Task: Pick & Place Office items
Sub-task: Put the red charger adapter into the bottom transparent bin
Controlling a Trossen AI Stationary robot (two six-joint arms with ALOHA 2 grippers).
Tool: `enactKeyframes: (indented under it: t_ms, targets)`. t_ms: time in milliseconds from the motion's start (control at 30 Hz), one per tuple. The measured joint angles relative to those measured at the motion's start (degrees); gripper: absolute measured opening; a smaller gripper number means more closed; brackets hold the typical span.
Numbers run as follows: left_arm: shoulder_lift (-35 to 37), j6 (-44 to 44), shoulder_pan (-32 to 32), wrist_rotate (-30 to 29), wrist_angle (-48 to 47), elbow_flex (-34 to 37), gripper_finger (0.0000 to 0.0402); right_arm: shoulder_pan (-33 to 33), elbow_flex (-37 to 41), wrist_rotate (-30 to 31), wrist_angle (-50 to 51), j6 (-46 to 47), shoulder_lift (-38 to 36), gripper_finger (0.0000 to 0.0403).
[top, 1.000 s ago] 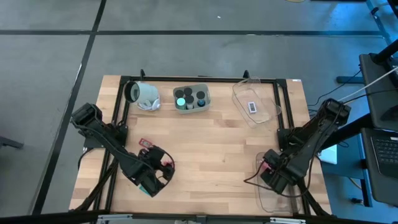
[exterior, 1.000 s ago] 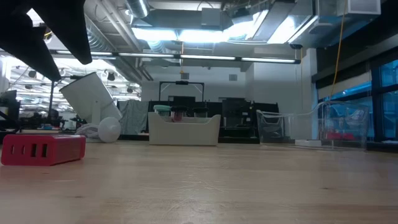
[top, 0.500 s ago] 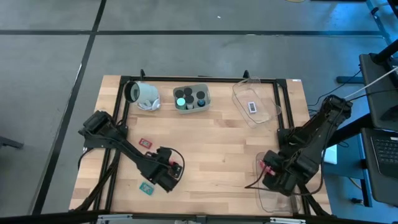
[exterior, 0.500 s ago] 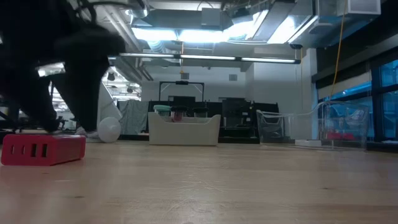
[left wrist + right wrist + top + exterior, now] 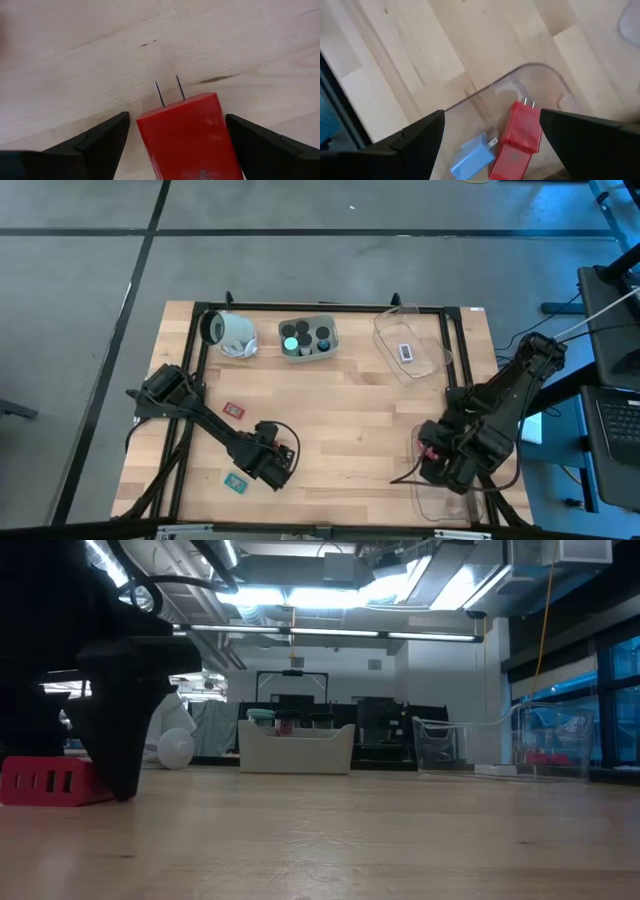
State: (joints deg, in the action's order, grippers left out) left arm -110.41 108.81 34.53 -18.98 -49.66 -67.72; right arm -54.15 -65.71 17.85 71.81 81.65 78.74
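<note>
A red plug block (image 5: 187,135) with two metal prongs lies flat on the wooden table; it also shows in the low view (image 5: 40,783). My left gripper (image 5: 177,120) is open and down at the table near its front left (image 5: 274,463), one finger on each side of the block with a narrow gap. My right gripper (image 5: 440,462) is open and empty above a clear tray (image 5: 450,498) at the front right. That tray holds a red plug block (image 5: 522,131) and a pale blue one (image 5: 472,156). A teal rectangle (image 5: 236,480) and a small red item (image 5: 234,410) lie on the table beside the left arm.
Along the far edge stand a white cup-like cylinder on its side (image 5: 230,332), a grey tray (image 5: 307,350) with black caps and a green-glowing one, and a clear tray (image 5: 425,365) with a white rectangle. A black frame (image 5: 320,307) borders the table.
My left gripper has come down to the table, so that its open fingers now stand on either side of the red plug block. The teal rectangle, hidden under the gripper before, now shows.
</note>
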Motion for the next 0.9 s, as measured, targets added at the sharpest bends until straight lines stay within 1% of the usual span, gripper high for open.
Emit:
enactKeyframes:
  t_ms: [67,133,367,467,533,600,667,700,833,900]
  targets:
    - [0.1,0.1,0.2,-0.2,0.0,0.0,0.0317,0.6,0.0,0.8,0.1,-1.1,0.0,0.0329]
    - [0.1,-0.1,0.4,-0.5,-0.2,-0.1,0.03,1.4,0.0,1.3,0.0,-2.2,0.0,0.0329]
    - [-0.1,-4.3,1.3,0.5,0.7,-2.9,0.0217,4.1,0.0,4.2,0.0,-7.4,0.0,0.0329]
    - [-0.1,-7.1,1.5,-0.8,0.2,-4.8,0.0215,5.2,0.0,7.4,-0.1,-9.4,0.0,0.0329]
    - [-0.1,-9.8,1.8,-2.9,0.1,-6.7,0.0215,5.9,0.0,10.7,-0.9,-11.5,0.0,0.0329]
    - [-0.1,-13.1,1.9,-4.9,0.1,-8.9,0.0215,6.6,0.0,14.7,-2.8,-15.5,0.0,0.0329]
    - [-0.1,-17.1,1.8,-6.6,0.1,-11.4,0.0215,7.2,0.0,17.6,-6.4,-23.5,0.0,0.0329]
    - [-0.1,-19.6,1.8,-7.3,0.5,-12.6,0.0214,7.4,0.0,18.7,-8.9,-29.2,0.0,0.0329]
    - [-0.1,-29.4,1.8,-9.7,2.9,-18.2,0.0214,7.8,0.0,22.1,-22.9,-55.1,0.0,0.0329]
    - [-0.1,-34.5,1.8,-10.3,5.8,-20.8,0.0214,8.1,0.0,22.1,-30.7,-67.9,0.0,0.0329]
